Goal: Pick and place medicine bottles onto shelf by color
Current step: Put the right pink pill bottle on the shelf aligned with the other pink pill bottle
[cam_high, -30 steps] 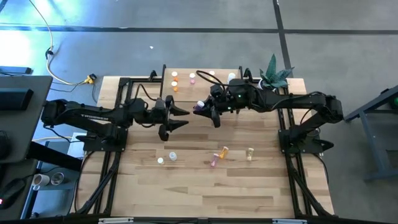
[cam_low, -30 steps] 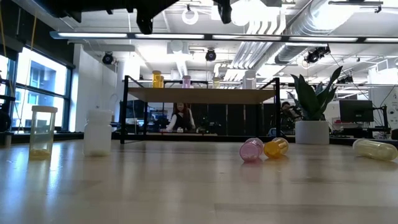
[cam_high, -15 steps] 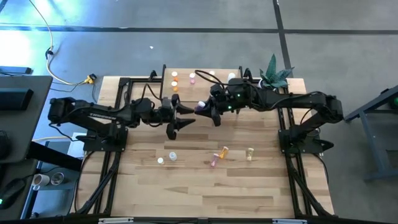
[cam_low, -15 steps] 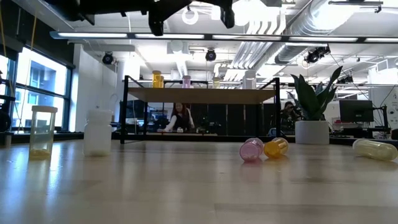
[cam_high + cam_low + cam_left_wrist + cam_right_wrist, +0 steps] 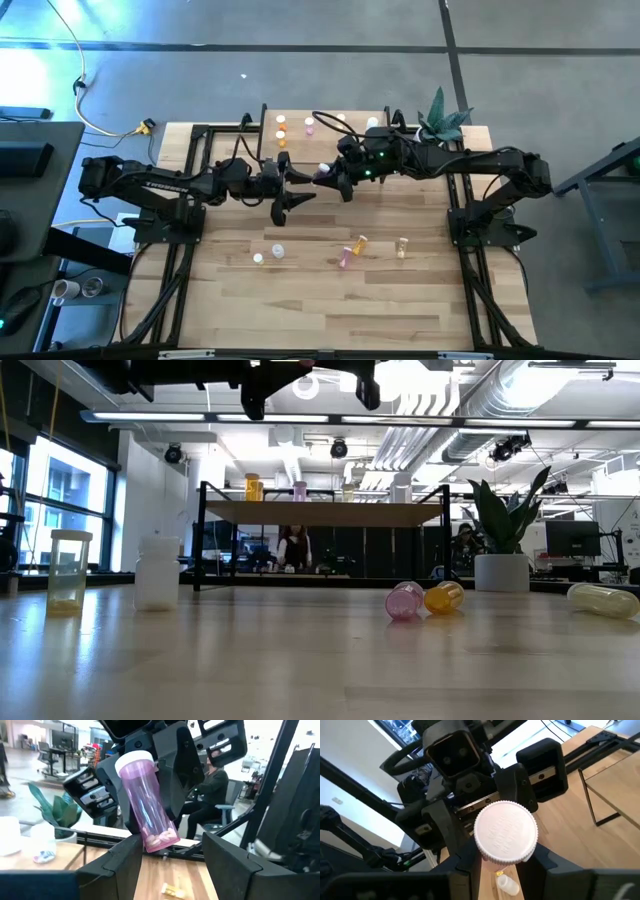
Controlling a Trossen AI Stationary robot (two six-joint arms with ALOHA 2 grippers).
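Pink bottle [image 5: 146, 802]: white cap, pills at its lower end, clamped in the right gripper [image 5: 322, 175] above the middle of the table, tilted
Right gripper: narrow, closed on the pink bottle; its cap [image 5: 505, 833] fills the right wrist view between the fingers
Left gripper [image 5: 297, 187]: wide, holding nothing, just beside the pink bottle and facing it, fingers [image 5: 115, 865] on either side in its own view
Shelf [image 5: 325, 513]: at the far edge of the table, carrying orange [image 5: 281, 132], pink [image 5: 309, 126] and pale bottles
Table [image 5: 300, 300]: near side has a clear bottle [image 5: 69, 569] and a white bottle [image 5: 156, 573] upright, a pink one [image 5: 404, 600] and a yellow one [image 5: 443, 596] lying touching, another yellow one [image 5: 603, 599] lying farther right
Plant [image 5: 441, 118]: at the far right corner
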